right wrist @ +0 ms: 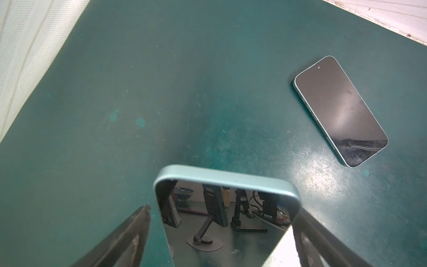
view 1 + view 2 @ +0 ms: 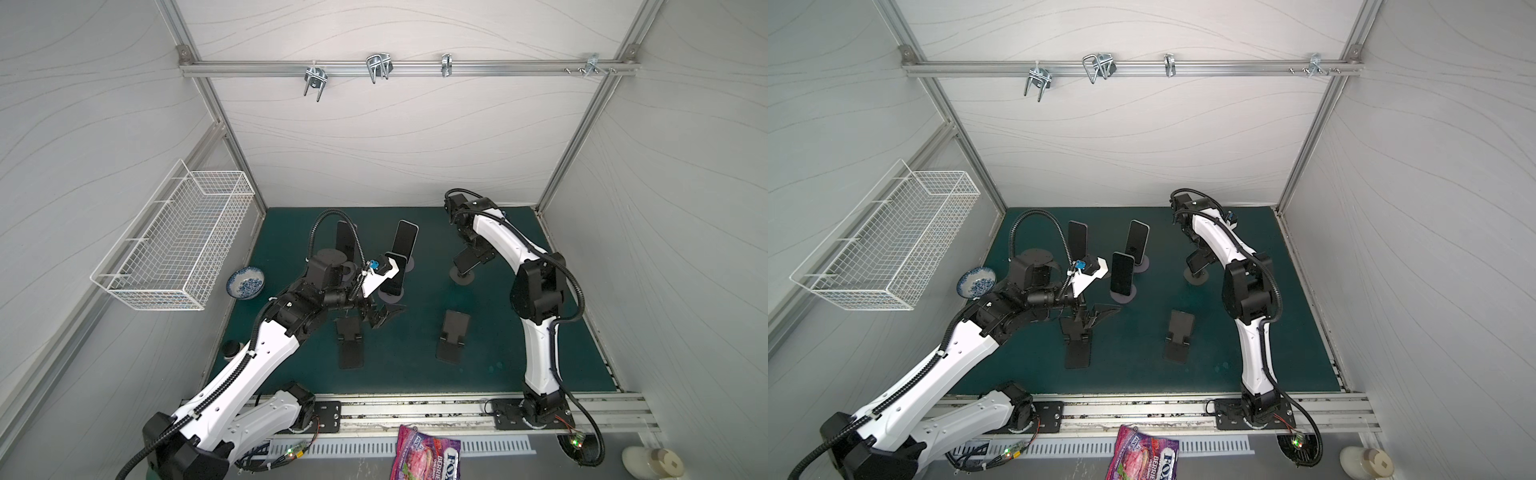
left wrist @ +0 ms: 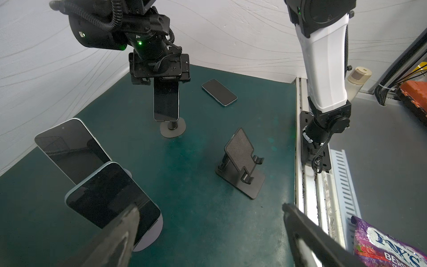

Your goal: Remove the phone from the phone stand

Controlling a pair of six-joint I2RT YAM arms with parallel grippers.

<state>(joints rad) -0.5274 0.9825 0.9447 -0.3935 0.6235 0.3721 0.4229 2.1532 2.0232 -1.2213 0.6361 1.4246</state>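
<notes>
- The right gripper (image 1: 221, 215) is held wide open astride the top of the phone (image 1: 226, 182); nothing is gripped.
- The left gripper (image 3: 212, 231) is spread open, empty.
- The phone is still seated on its phone stand (image 3: 172, 129), so the lift is judged outstanding; another phone (image 1: 339, 111) already lies flat on the mat (image 1: 161, 81).
- Contact with the phone cannot be told; in both top views the grasp is masked by the right arm (image 2: 494, 235).

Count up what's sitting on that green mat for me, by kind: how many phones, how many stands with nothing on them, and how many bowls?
Phones: 5 (4 upright, 1 lying flat)
Empty stands: 2
Bowls: 1
Total: 8
</notes>
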